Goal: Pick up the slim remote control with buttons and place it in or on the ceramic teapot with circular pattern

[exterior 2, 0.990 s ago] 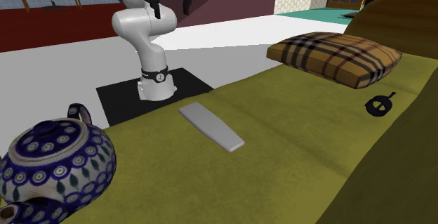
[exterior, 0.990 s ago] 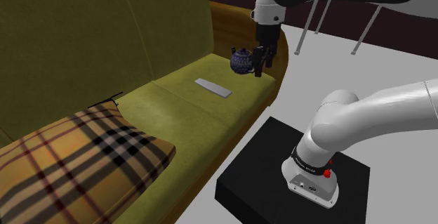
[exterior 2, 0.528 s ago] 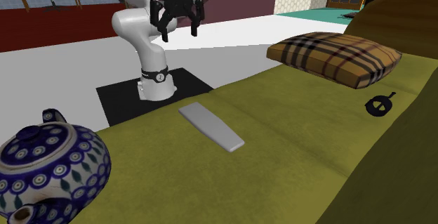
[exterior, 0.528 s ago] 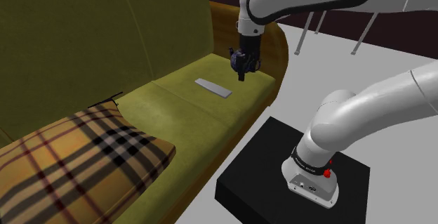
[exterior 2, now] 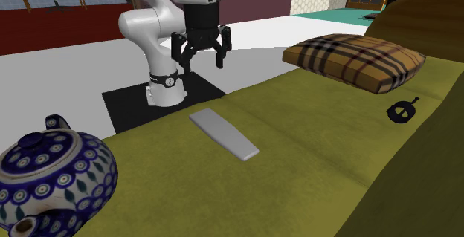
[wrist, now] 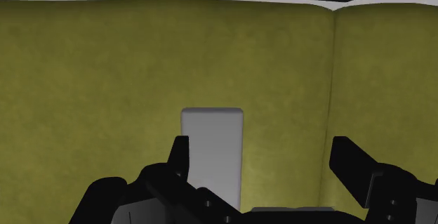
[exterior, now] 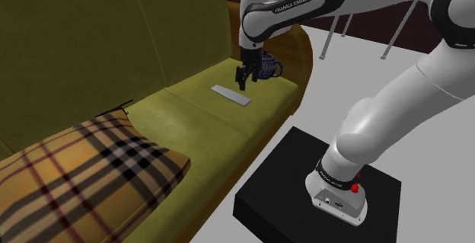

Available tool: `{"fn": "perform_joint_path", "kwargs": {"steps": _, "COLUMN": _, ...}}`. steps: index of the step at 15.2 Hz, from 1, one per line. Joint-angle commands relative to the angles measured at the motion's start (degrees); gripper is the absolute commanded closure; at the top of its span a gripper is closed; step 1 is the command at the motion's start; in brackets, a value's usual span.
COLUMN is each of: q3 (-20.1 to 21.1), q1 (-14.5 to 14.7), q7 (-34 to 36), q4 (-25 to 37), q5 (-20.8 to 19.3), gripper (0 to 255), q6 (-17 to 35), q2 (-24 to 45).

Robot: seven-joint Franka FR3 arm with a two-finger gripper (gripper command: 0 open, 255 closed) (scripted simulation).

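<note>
Gripper (exterior 2: 201, 59) hangs over the olive sofa (exterior: 190, 123) seat, jaws spread wide with nothing between them; the flat grey remote (exterior 2: 223, 133) lies on the seat below it, clear of the fingers (wrist: 181, 161), and no buttons can be made out on it; the blue-and-white teapot (exterior: 266, 67) with the circle pattern sits upright by the armrest, to the shoulder view's right of the remote; the plaid cushion (exterior: 84, 173) lies well apart at that view's near left end of the sofa.

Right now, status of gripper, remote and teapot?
Gripper open, empty, hovering over sofa seat. Grey remote flat on seat, untouched. Patterned blue teapot at seat's end. Nothing between fingers and remote.
</note>
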Motion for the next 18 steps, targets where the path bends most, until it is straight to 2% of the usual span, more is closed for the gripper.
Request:
{"fn": "perform_joint_path", "kwargs": {"steps": 1, "q3": -0.4, "q1": -0.2, "q7": -0.6, "q4": 1.4, "q5": -0.1, "gripper": 0, "q6": 3.4, "q2": 4.1}}
{"fn": "perform_joint_path", "kwargs": {"steps": 9, "q3": -1.2, "q1": -0.6, "q7": -2.1, "q4": 11.7, "q5": 0.5, "gripper": 0, "q6": 13.0, "q2": 21.1}}
{"fn": "perform_joint_path", "kwargs": {"steps": 18, "q3": -1.2, "q1": -0.7, "q7": -2.3, "q4": 9.9, "q5": 0.8, "gripper": 0, "q6": 18.9, "q2": 25.2}}
